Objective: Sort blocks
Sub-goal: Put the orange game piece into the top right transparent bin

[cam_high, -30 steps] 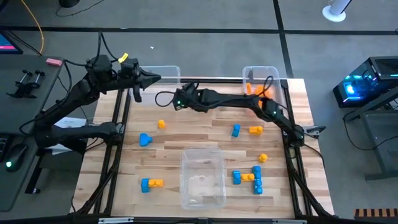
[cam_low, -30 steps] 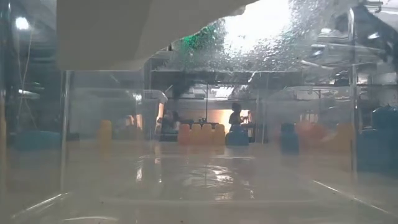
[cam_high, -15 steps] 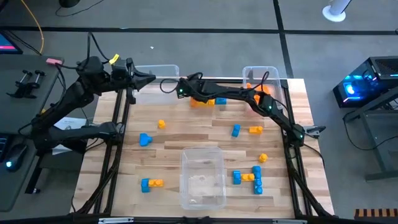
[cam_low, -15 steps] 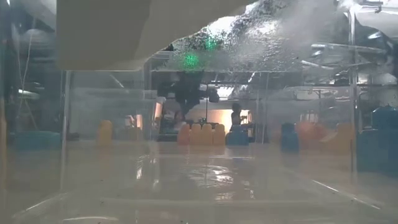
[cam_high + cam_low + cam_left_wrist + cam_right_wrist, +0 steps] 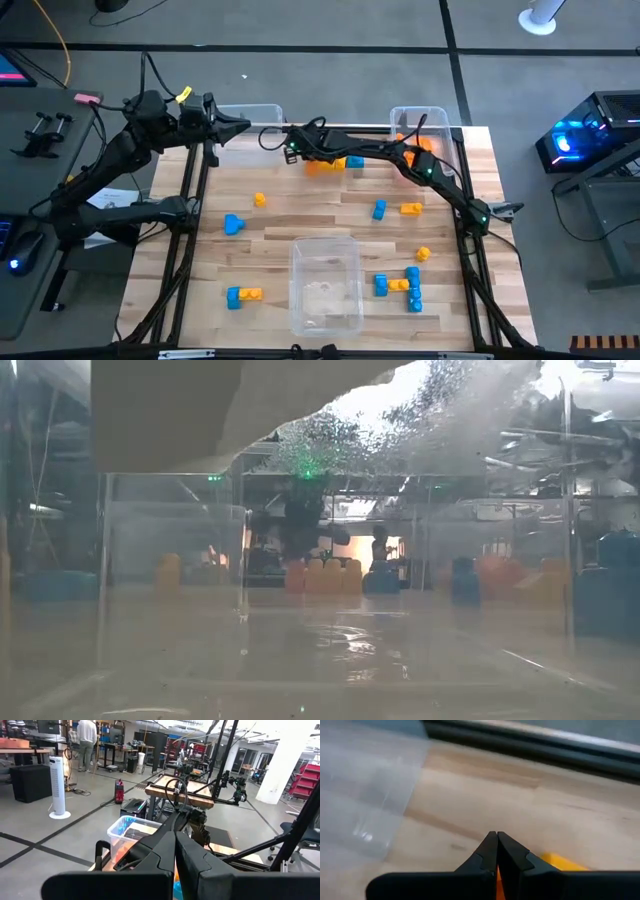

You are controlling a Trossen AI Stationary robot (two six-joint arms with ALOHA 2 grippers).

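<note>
A short row of orange and blue blocks [image 5: 335, 163] lies on the table near the far edge; it also shows in the low view [image 5: 325, 575]. My right gripper [image 5: 287, 138] is shut and reaches just past that row's left end toward the far left bin [image 5: 250, 115]. In its wrist view [image 5: 496, 836] an orange block [image 5: 560, 863] shows behind the fingertips. My left gripper [image 5: 243, 125] is shut and empty, held high over the far left bin; its wrist view [image 5: 175, 840] looks level across the room. Other blue and orange blocks lie scattered on the table. My right gripper's shut fingers [image 5: 300, 540] come down slanting over the left end of the orange row [image 5: 297, 572]. I cannot tell whether they touch it; the row lies flat on the table.
A clear bin [image 5: 326, 285] stands near the front middle, and the low view looks through it. A far right bin [image 5: 420, 122] holds orange blocks [image 5: 405, 143]. Loose blocks: blue [image 5: 233, 224], orange [image 5: 260, 200], blue [image 5: 379, 210], orange [image 5: 411, 209], a cluster [image 5: 405, 285], a pair [image 5: 243, 295].
My right gripper has come down near the far edge, uncovering the orange and blue row, which has stayed in place. My left arm has drawn back a little toward the table's left edge.
</note>
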